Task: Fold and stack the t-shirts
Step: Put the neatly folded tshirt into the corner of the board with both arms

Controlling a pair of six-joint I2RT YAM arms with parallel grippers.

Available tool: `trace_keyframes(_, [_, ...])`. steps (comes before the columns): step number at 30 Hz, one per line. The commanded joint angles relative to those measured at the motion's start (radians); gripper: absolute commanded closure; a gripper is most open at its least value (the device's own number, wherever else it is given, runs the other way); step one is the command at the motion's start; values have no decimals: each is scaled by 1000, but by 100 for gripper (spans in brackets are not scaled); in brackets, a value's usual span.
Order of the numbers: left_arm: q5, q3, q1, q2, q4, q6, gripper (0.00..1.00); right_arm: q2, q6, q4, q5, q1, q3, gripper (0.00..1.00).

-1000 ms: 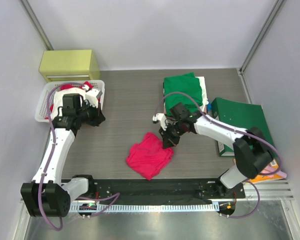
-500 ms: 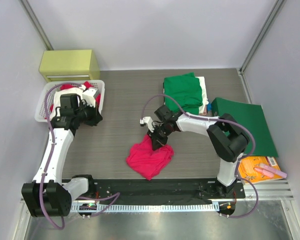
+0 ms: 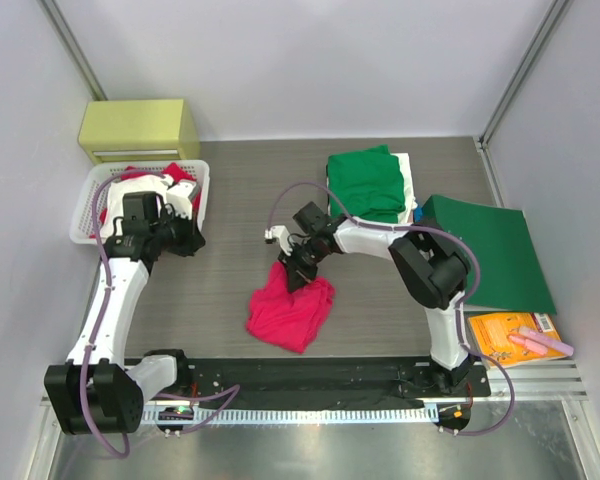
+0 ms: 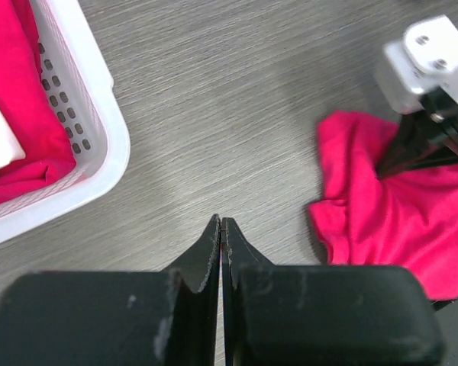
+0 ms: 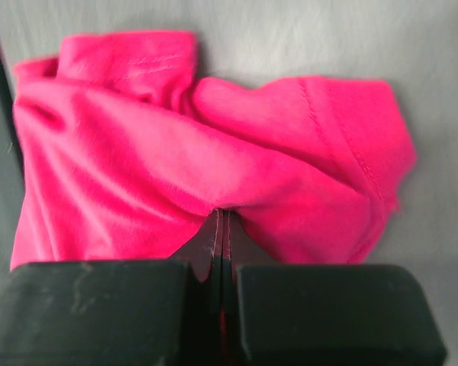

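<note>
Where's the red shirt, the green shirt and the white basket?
red shirt (image 3: 292, 312), top view, its crumpled middle
green shirt (image 3: 368, 185), top view, its flat middle
white basket (image 4: 111, 136), left wrist view, its rim

Crumpled t-shirt (image 3: 290, 308): plain bright pinkish-red
Folded t-shirt (image 3: 365, 185): solid green, on a pale t-shirt (image 3: 409, 187)
Counter (image 3: 240, 190): grey, fine wood-grain streaks
Basket (image 3: 81, 215): white, perforated
Folder (image 3: 495, 255): dark green
Left tool (image 4: 220, 225), right tool (image 5: 220, 217): black
</note>
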Motion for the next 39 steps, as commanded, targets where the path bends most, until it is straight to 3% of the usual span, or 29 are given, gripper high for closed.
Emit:
trace_keyframes(1, [-10,-11,11,-39,13,15,100,148,-71,23,183,6,127,99])
trace_keyframes(11, [4,-35,21,-59,4,13,100,319,-53,-12,217,-48,434,99])
trace_keyframes(21, [28,-32,22,-46,-2,7,100,329,-89,-15,317,-51,505,99])
trace_keyframes(27, [39,-49,22,-39,3,13,100,197,-92,11,329,-40,466,99])
trace_keyframes(36, [70,-46,22,-36,-7,12,100,-183,-4,19,412,-1,457,99])
trace_keyframes(39, [73,-48,22,-47,-5,10,100,-308,33,22,372,1,272,99])
